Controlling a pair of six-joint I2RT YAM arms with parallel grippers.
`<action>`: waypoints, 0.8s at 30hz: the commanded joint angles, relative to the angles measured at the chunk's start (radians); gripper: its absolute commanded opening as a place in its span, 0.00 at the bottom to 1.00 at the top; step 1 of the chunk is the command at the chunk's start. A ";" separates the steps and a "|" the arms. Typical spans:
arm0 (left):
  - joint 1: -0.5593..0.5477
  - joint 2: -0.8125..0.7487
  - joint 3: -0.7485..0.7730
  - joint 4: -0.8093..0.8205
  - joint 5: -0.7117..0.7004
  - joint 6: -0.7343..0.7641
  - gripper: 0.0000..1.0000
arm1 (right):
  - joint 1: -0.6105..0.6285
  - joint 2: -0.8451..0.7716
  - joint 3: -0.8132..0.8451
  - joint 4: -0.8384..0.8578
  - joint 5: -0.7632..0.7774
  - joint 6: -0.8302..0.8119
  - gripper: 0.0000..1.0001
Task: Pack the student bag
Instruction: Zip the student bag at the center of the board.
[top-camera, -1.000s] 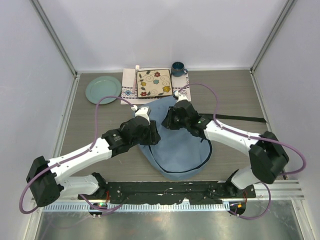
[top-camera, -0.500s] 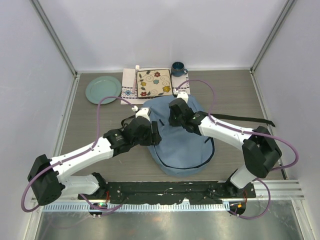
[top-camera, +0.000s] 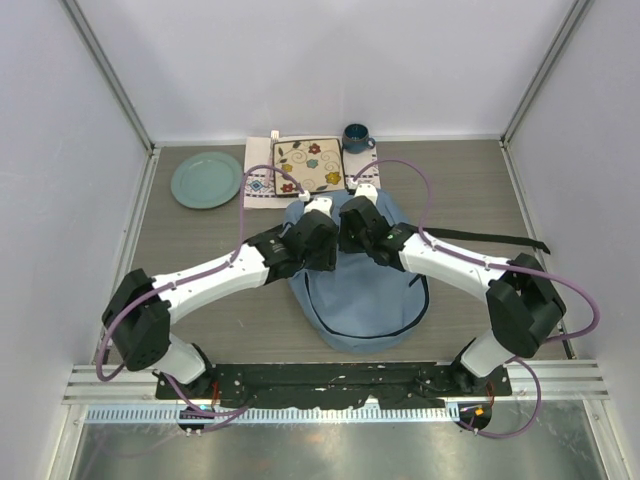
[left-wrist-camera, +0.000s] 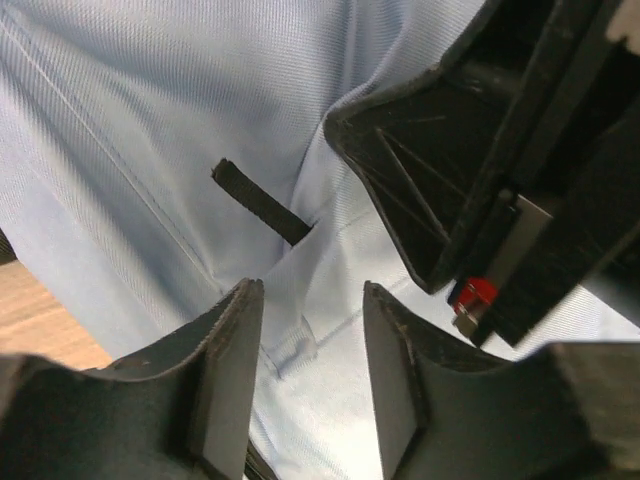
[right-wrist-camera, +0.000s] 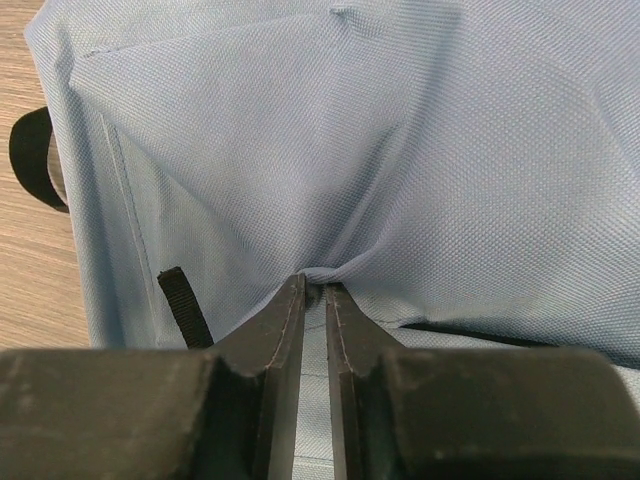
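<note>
1. Top external view, and the big news is the light-blue student bag (top-camera: 365, 300). It has slid slightly away from the arm bases over the last second and now lies in the middle of the table (top-camera: 190, 260), with its far end up by the white cloth (top-camera: 256, 182).
2. Next, the left arm has swung in from the bag's left flank. The left gripper (left-wrist-camera: 312, 300) now hangs over the bag's far end, right beside the right gripper (right-wrist-camera: 312, 285).
3. Left jaws stand partly apart over a fold of fabric near a short black tab (left-wrist-camera: 262, 202), gripping nothing yet.
4. Right jaws are nearly closed, pinching a pucker of blue cloth between them.
5. My read is that they're hunting for the opening. One side is pinched and the other is lined up, but nothing is packed so far.
6. Bag contents can't be seen, since the dark zipper line looks closed along the near edge.
7. The flowered square dish (top-camera: 308, 165) sits on the cloth with nothing on it.
8. The green plate (top-camera: 205, 178) at far left is bare.
9. The little blue mug (top-camera: 356, 137) is too small for me to tell what's inside.
</note>
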 joint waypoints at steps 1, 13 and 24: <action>0.003 0.040 0.057 -0.027 -0.045 0.072 0.44 | -0.006 -0.044 -0.021 -0.009 0.012 -0.007 0.20; 0.003 0.043 0.026 -0.024 -0.036 0.072 0.00 | -0.009 -0.038 -0.026 -0.004 0.015 -0.002 0.20; 0.007 -0.183 -0.143 0.172 0.097 0.091 0.00 | -0.038 -0.033 -0.011 -0.007 0.024 -0.007 0.20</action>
